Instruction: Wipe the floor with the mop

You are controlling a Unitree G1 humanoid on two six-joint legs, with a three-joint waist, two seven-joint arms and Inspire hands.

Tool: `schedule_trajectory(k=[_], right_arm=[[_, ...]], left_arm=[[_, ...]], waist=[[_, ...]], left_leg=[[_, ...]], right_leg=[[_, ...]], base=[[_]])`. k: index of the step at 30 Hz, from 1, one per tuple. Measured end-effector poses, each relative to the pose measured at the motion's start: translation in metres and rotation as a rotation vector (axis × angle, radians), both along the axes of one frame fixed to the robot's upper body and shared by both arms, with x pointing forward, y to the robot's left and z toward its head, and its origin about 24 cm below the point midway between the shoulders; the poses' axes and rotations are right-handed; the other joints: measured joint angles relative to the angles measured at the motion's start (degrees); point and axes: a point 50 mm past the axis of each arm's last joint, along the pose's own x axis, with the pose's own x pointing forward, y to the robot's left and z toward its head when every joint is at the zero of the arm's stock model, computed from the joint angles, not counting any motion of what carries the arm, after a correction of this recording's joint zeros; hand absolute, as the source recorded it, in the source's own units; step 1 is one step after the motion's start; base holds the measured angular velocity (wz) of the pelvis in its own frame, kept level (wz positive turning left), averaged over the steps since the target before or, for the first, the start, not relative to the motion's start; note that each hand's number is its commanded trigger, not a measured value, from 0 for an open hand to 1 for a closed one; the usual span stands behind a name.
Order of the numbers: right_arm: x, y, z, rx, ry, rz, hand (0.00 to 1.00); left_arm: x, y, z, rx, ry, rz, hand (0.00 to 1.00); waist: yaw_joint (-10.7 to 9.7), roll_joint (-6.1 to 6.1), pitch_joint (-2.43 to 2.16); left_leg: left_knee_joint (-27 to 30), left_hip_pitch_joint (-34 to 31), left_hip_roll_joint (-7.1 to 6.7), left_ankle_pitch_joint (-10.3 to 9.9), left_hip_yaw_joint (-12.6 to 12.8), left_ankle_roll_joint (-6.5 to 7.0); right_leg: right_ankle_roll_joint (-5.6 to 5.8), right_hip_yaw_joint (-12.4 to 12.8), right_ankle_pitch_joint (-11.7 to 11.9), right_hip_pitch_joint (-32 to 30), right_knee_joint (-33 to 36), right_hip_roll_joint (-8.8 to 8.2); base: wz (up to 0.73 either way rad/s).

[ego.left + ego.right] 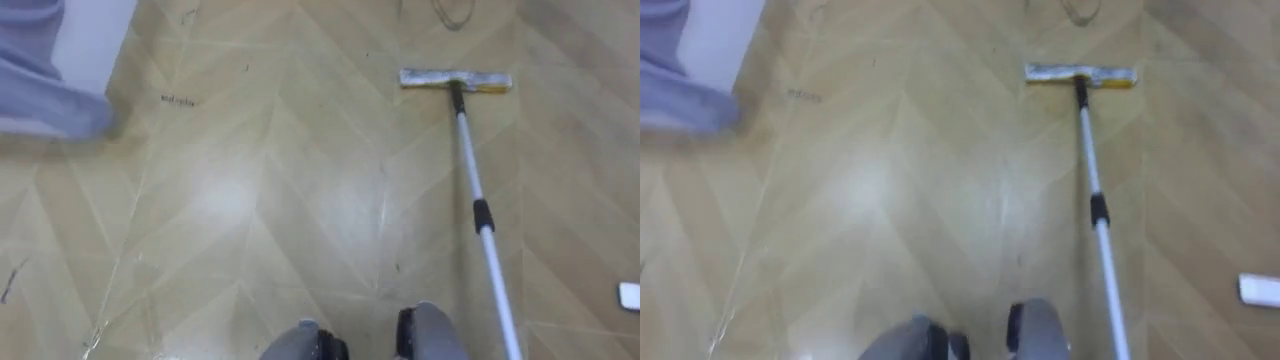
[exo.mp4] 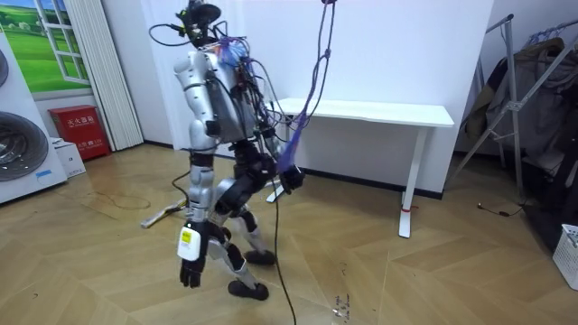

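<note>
I see the mop (image 1: 482,215) slanting up from the wood floor (image 1: 250,200), its head far and right, my left hand (image 2: 190,269) hanging loose, holding nothing.

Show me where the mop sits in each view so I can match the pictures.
Left eye view: the mop is right of centre, head at the top, handle running off the bottom edge.
Right eye view: the mop sits the same way, slightly nearer centre.
Room view: what looks like the mop head lies low on the left, beside the robot's legs.
Shared landmark: the herringbone wood floor.
</note>
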Motion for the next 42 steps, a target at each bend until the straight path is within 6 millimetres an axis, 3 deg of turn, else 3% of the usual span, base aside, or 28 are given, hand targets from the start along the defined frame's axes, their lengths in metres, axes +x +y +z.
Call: schedule_trajectory(k=[2,4,5,6,7,8,9,12,13,14,15,16,18,20,21,23,24,27,29,31,32,35,36,37,38,39,40,42], right_arm=[[0.013,-0.003,0.001,-0.021,-0.016,0.004,1.0],[0.034,-0.007,0.004,-0.037,-0.048,0.013,1.0],[0.055,-0.01,0.007,-0.054,-0.078,0.026,1.0],[0.067,-0.013,0.009,-0.064,-0.097,0.036,1.0],[0.092,-0.019,0.016,-0.088,-0.15,0.064,1.0],[0.12,-0.025,0.025,-0.107,-0.223,0.091,1.0],[0.135,-0.026,0.03,-0.115,-0.266,0.105,1.0],[0.179,-0.028,0.048,-0.097,-0.425,0.138,1.0],[0.185,-0.026,0.05,-0.083,-0.445,0.153,1.0],[0.184,-0.026,0.049,-0.067,-0.446,0.146,1.0],[0.181,-0.025,0.047,-0.058,-0.442,0.137,1.0],[0.169,-0.026,0.042,-0.041,-0.417,0.119,1.0],[0.146,-0.03,0.035,-0.036,-0.361,0.098,1.0],[0.103,-0.039,0.026,-0.046,-0.25,0.058,1.0],[0.092,-0.042,0.025,-0.054,-0.221,0.054,1.0],[0.047,-0.049,0.021,-0.088,-0.108,0.033,1.0],[0.037,-0.048,0.02,-0.092,-0.086,0.026,1.0],[0.011,-0.032,0.012,-0.076,-0.037,0.01,1.0],[0.005,-0.014,0.005,-0.044,-0.027,-0.01,1.0],[0.004,-0.009,0.003,-0.034,-0.012,-0.022,1.0],[0.005,-0.009,0.003,-0.034,-0.005,-0.03,1.0],[0.028,-0.019,0.008,-0.06,-0.019,-0.018,1.0],[0.039,-0.022,0.01,-0.069,-0.037,-0.005,1.0],[0.065,-0.028,0.015,-0.089,-0.085,0.027,1.0],[0.092,-0.035,0.023,-0.11,-0.144,0.054,1.0],[0.106,-0.038,0.028,-0.12,-0.178,0.067,1.0],[0.131,-0.044,0.037,-0.136,-0.239,0.093,1.0],[0.164,-0.046,0.051,-0.141,-0.352,0.107,1.0]], left_arm=[[-0.01,-0.001,-0.002,0.014,0.04,0.014,0.0],[-0.014,0.002,-0.002,0.026,0.056,0.024,0.0],[-0.014,0.005,-0.001,0.042,0.056,0.034,0.0],[-0.016,0.006,-0.001,0.047,0.059,0.049,0.0],[-0.018,0.007,-0.001,0.055,0.062,0.059,0.0],[-0.016,0.006,-0.001,0.056,0.055,0.05,0.0],[-0.015,0.005,0.0,0.055,0.048,0.046,0.0],[-0.014,0.006,0.0,0.046,0.042,0.041,0.0],[-0.018,0.006,0.0,0.038,0.05,0.041,0.0],[-0.022,0.007,0.0,0.032,0.056,0.041,0.0],[-0.022,0.008,0.0,0.032,0.058,0.039,0.0],[-0.024,0.011,0.0,0.027,0.066,0.037,0.0],[-0.018,0.009,0.001,0.011,0.05,0.027,0.0],[-0.012,0.006,0.002,0.0,0.023,0.009,0.0],[-0.011,0.006,0.003,0.001,0.02,0.005,0.0],[-0.005,0.005,0.004,-0.002,-0.009,-0.002,0.0],[-0.003,0.004,0.005,-0.001,-0.017,-0.006,0.0],[0.001,0.007,0.006,0.016,-0.039,0.003,0.0],[0.0,0.005,0.006,0.022,-0.037,-0.002,0.0],[-0.003,-0.001,0.004,0.01,-0.018,-0.001,0.0],[-0.008,-0.003,0.002,0.005,-0.001,0.005,0.0],[-0.024,0.0,0.0,0.007,0.05,0.039,0.0],[-0.024,0.002,0.001,0.006,0.051,0.052,0.0],[-0.024,0.006,0.002,0.013,0.05,0.068,0.0],[-0.027,0.009,0.003,0.021,0.046,0.087,0.0],[-0.028,0.009,0.004,0.019,0.041,0.097,0.0],[-0.027,0.01,0.005,0.016,0.033,0.103,0.0],[-0.023,0.012,0.006,0.016,0.016,0.096,0.0]], waist=[[0.5,-0.6,0.23],[1.8,-0.73,0.32],[2.4,-1.6,0.73],[2.8,-2.17,0.98],[4.1,-3.29,0.86],[5.4,-4.44,1.02],[6.0,-4.83,1.11],[8.5,-5.68,1.57],[8.7,-6.06,1.7],[8.9,-5.72,1.5],[8.8,-5.9,1.57],[8.2,-6.25,0.76],[8.1,-6.21,0.78],[7.1,-5.86,0.6],[6.6,-5.61,0.58],[5.2,-3.17,-0.03],[5.0,-2.4,-0.17],[3.3,-1.25,-0.18],[1.3,-1.09,0.03],[1.5,-0.98,0.14],[1.6,-0.78,0.22],[2.7,-1.22,0.38],[2.8,-1.23,0.42],[3.6,-2.43,0.99],[4.9,-3.67,1.05],[5.3,-4.19,1.08],[5.7,-4.83,1.02],[6.8,-5.96,1.55]], left_leg=[[0.4,4.0,0.21,-3.1,-0.8,-1.3],[5.7,4.4,2.25,-3.2,-0.3,-3.49],[13.0,2.3,3.91,0.5,0.4,-6.43],[16.6,1.1,4.53,3.0,0.6,-7.04],[23.4,-1.8,5.19,9.5,0.6,-7.94],[27.9,-4.8,5.71,13.3,0.6,-8.83],[29.3,-6.6,5.93,13.2,0.4,-8.72],[20.4,-12.1,6.75,10.7,-0.7,-8.2],[11.1,-12.1,6.69,10.7,-0.9,-8.4],[1.6,-11.6,6.72,11.6,-1.2,-8.16],[0.7,-11.7,6.64,12.8,-0.9,-6.11],[0.6,-11.1,5.97,11.8,-0.3,-3.96],[0.8,-9.4,4.61,9.7,0.2,-1.64],[0.7,-5.8,1.95,6.5,1.7,0.2],[0.7,-5.0,1.19,5.8,1.7,0.5],[0.9,-2.8,-0.36,3.0,1.0,1.62],[0.9,-2.4,-0.56,2.5,0.4,1.69],[-1.0,-0.5,-1.73,2.0,-1.3,1.89],[-3.5,1.9,-2.34,1.6,-2.4,1.7],[-5.0,4.6,-2.28,0.7,-2.9,1.19],[-5.0,6.6,-2.24,-0.5,-3.3,0.89],[-1.5,9.3,-1.31,-2.9,-3.4,-1.58],[1.8,8.3,-0.56,-2.0,-2.3,-3.31],[10.7,4.6,1.42,2.6,-0.2,-8.32],[19.1,0.6,2.95,9.7,1.6,-9.74],[22.6,-1.6,3.32,13.3,1.8,-9.84],[26.2,-5.4,4.12,14.5,1.7,-9.07],[20.7,-10.0,5.98,11.2,1.7,-7.57]], right_leg=[[-2.06,-2.4,2.0,3.0,-3.5,-0.12],[-2.97,-3.6,-0.6,5.4,-2.1,0.46],[-3.69,-3.2,-2.7,6.5,0.0,1.44],[-4.24,-2.9,-3.7,7.1,1.1,1.78],[-5.08,-2.4,-5.9,7.6,3.2,2.19],[-5.63,-1.8,-7.5,8.0,4.5,2.99],[-5.82,-1.8,-8.2,8.2,5.2,3.18],[-5.78,-1.8,-11.0,11.8,5.3,4.5],[-5.27,-1.9,-12.2,14.3,4.3,4.75],[-4.84,-2.3,-13.6,16.9,3.1,4.73],[-4.35,-2.4,-14.5,18.1,2.7,4.49],[-3.06,-2.7,-15.9,19.6,1.7,3.58],[-2.03,-2.6,-15.8,21.4,1.5,2.34],[1.59,-2.5,-13.7,22.5,5.8,-1.04],[2.06,-2.5,-12.6,22.5,7.4,-1.36],[2.24,-0.4,-3.5,19.5,15.2,-1.48],[2.14,0.1,-2.0,18.3,16.9,-0.95],[1.87,1.0,-3.4,9.8,16.5,0.68],[1.42,0.1,-3.7,5.7,5.7,1.4],[-0.42,-1.1,-2.2,5.2,-4.5,1.81],[-1.56,-1.5,0.3,5.9,-7.6,1.98],[-2.84,-2.8,-0.3,9.4,-6.1,2.19],[-3.04,-2.7,-0.9,9.6,-5.4,2.59],[-3.21,-1.9,-2.6,9.7,-3.3,3.21],[-3.54,-0.5,-4.5,9.8,-0.9,3.83],[-3.79,-0.1,-5.3,9.9,0.1,3.87],[-4.7,0.1,-6.6,10.0,1.9,3.9],[-4.27,0.5,-8.4,10.5,3.0,4.2]], base=[[0.0],[-0.07],[-0.11],[-0.19],[-0.34],[-0.36],[-0.31],[-0.15],[0.04],[0.08],[0.23],[0.33],[0.28],[0.27],[0.37],[0.19],[-0.03],[0.0],[0.12],[-0.05],[0.0],[-0.04],[-0.18],[-0.31],[-0.35],[-0.3],[-0.06],[0.0]])
